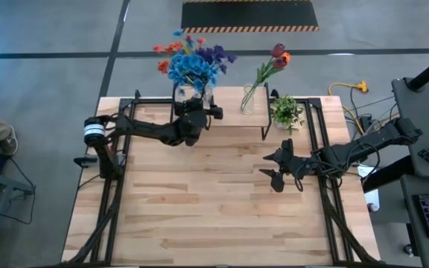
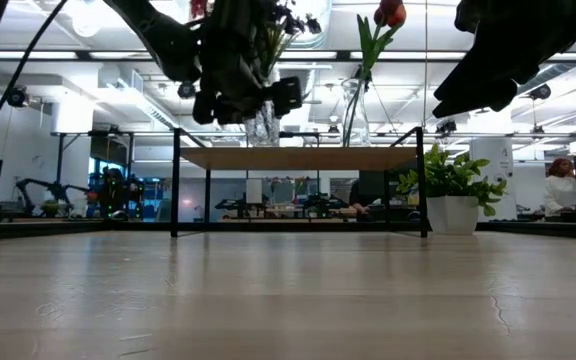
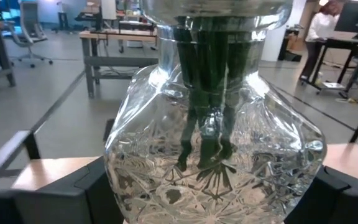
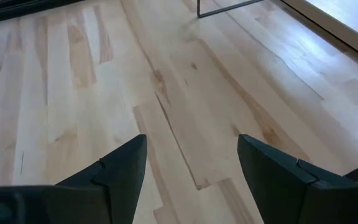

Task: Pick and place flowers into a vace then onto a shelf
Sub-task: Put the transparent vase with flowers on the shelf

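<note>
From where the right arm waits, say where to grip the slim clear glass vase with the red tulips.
Grip the slim clear glass vase at its lower body, coming level from the table's near side. The tulip stems lean toward the right, so above is crowded; the small potted plant stands beside it on the table. The right gripper is open.

**Four cameras, one table**

The high view looks straight down on the whole table. The low view sits at tabletop level, facing across the planks into the room, and shares the shelf with overhead. Left wrist view is pressed right up against the cut-glass vase. Right wrist view looks down, close, on bare wood, catching a shelf leg.
</note>
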Robot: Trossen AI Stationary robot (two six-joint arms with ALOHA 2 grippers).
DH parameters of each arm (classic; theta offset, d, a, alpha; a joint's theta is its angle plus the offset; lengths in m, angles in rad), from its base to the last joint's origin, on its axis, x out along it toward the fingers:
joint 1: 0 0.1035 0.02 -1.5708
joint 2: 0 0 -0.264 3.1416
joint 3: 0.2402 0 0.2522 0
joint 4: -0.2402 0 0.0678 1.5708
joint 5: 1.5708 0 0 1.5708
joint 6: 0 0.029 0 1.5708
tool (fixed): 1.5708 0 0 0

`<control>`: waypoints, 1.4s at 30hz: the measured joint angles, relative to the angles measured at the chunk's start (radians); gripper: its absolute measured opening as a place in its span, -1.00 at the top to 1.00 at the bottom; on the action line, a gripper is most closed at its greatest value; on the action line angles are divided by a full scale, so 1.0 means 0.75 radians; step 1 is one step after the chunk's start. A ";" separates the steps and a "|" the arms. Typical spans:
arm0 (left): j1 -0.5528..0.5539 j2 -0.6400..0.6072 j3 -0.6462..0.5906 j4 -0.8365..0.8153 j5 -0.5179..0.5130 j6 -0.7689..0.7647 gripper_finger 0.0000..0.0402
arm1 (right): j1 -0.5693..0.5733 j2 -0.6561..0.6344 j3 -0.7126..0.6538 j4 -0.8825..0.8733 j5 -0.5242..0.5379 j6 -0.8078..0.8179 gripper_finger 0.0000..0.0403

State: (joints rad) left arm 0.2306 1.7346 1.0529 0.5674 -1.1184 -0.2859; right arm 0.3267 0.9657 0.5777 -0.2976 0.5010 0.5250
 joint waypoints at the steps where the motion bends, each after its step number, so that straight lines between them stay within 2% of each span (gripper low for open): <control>1: -0.001 0.007 0.003 0.000 0.009 0.000 -0.50 | 0.000 0.000 0.000 0.002 0.000 0.000 -0.20; 10: -0.002 0.043 0.020 0.005 0.023 -0.076 -0.50 | 0.000 0.000 -0.001 0.000 -0.001 0.000 -0.20; 22: -0.008 0.043 0.020 -0.015 0.023 -0.080 -0.50 | 0.000 0.000 -0.001 0.000 -0.005 0.000 -0.20; 30: -0.013 0.040 0.020 -0.125 0.024 -0.201 -0.50 | -0.001 0.000 -0.001 0.000 -0.005 0.000 -0.20; 42: -0.020 0.039 0.020 -0.139 0.052 -0.157 -0.50 | 0.000 0.000 -0.001 0.001 -0.005 0.000 -0.20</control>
State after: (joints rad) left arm 0.2157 1.7640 1.0676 0.4629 -1.0794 -0.4040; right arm 0.3265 0.9657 0.5774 -0.2970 0.4973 0.5247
